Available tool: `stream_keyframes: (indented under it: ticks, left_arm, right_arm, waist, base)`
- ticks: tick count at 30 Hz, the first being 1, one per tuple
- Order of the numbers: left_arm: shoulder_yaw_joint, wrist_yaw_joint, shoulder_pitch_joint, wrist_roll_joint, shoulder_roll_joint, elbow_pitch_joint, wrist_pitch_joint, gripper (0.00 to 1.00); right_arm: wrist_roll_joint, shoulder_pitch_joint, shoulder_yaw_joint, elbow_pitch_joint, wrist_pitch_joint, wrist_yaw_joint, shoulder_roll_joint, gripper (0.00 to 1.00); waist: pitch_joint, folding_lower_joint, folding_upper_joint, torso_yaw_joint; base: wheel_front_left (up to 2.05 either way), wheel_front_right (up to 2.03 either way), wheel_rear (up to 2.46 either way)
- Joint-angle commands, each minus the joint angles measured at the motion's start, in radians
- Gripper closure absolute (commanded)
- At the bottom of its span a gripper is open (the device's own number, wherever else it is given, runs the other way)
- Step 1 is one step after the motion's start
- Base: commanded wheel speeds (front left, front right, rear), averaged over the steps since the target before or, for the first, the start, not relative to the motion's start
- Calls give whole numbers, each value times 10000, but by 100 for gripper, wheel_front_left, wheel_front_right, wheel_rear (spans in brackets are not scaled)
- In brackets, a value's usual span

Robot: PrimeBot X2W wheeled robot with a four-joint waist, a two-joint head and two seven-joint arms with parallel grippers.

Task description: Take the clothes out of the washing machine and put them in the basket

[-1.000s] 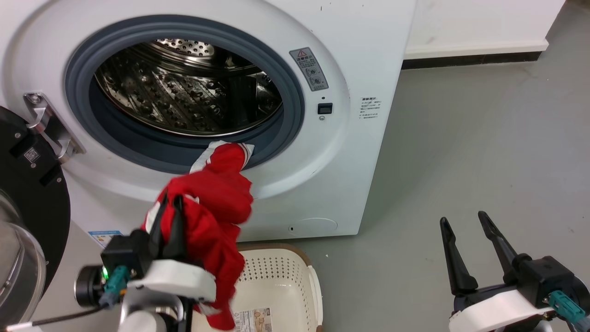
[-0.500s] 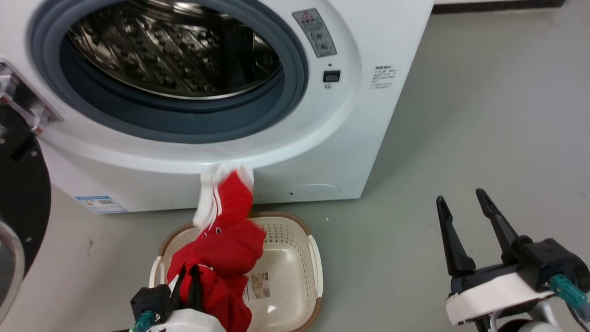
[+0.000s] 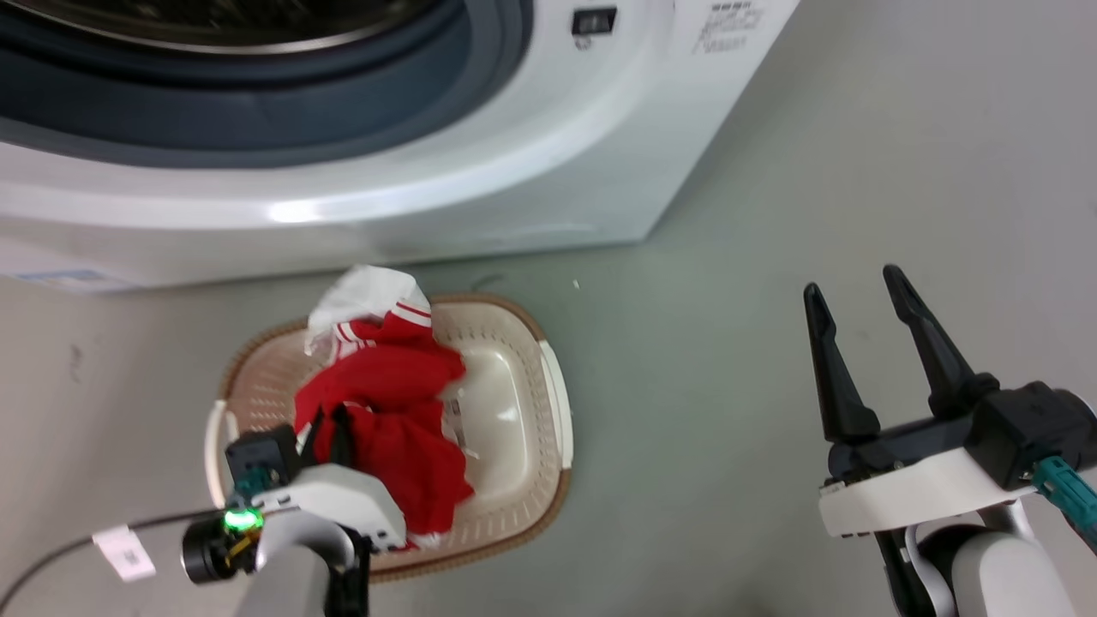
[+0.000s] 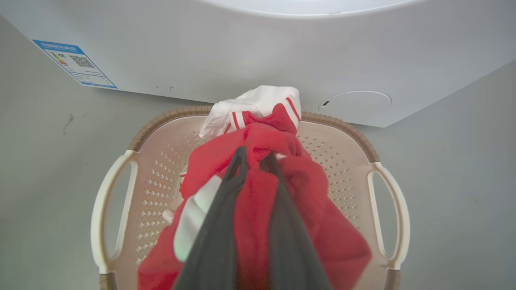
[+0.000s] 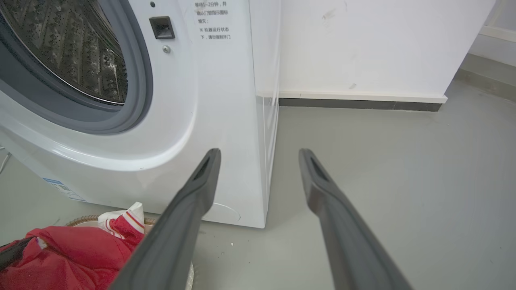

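While your left gripper (image 3: 330, 424) is pressed together on a fold of the clothes (image 3: 386, 386), the red bundle sits inside the rim of the basket (image 3: 553, 386). Its white striped trim lies at the far rim. You cannot tell whether the bundle rests on the basket's bottom. The basket stands on the grey floor (image 3: 754, 257), just in front of the washing machine (image 3: 514, 171). Well to the right, your right gripper (image 3: 850, 283) is spread wide, holding nothing, over the floor.
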Motion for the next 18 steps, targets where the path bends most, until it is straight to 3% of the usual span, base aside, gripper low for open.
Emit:
stream_keyframes:
  ticks: [1, 11, 18]
  left_arm:
    - [113, -44, -442, 128, 163, 299, -67, 100]
    - [1140, -35, -2380, 312, 582, 2347, -51, 100]
    - [1677, 77, -2908, 510, 776, 2896, -52, 100]
  right_arm:
    - [3, -281, 73, -26, -77, -7, 22, 0]
    - [92, -1108, 526, 153, -373, -8, 19, 0]
    - [220, -1491, 699, 376, -648, -8, 22, 0]
  waist:
    - [970, -2, 0, -414]
    - [2870, -2, 0, -1001]
    - [3563, -2, 0, -1240]
  base:
    - [0, 0, 0]
    - [0, 0, 0]
    - [0, 0, 0]
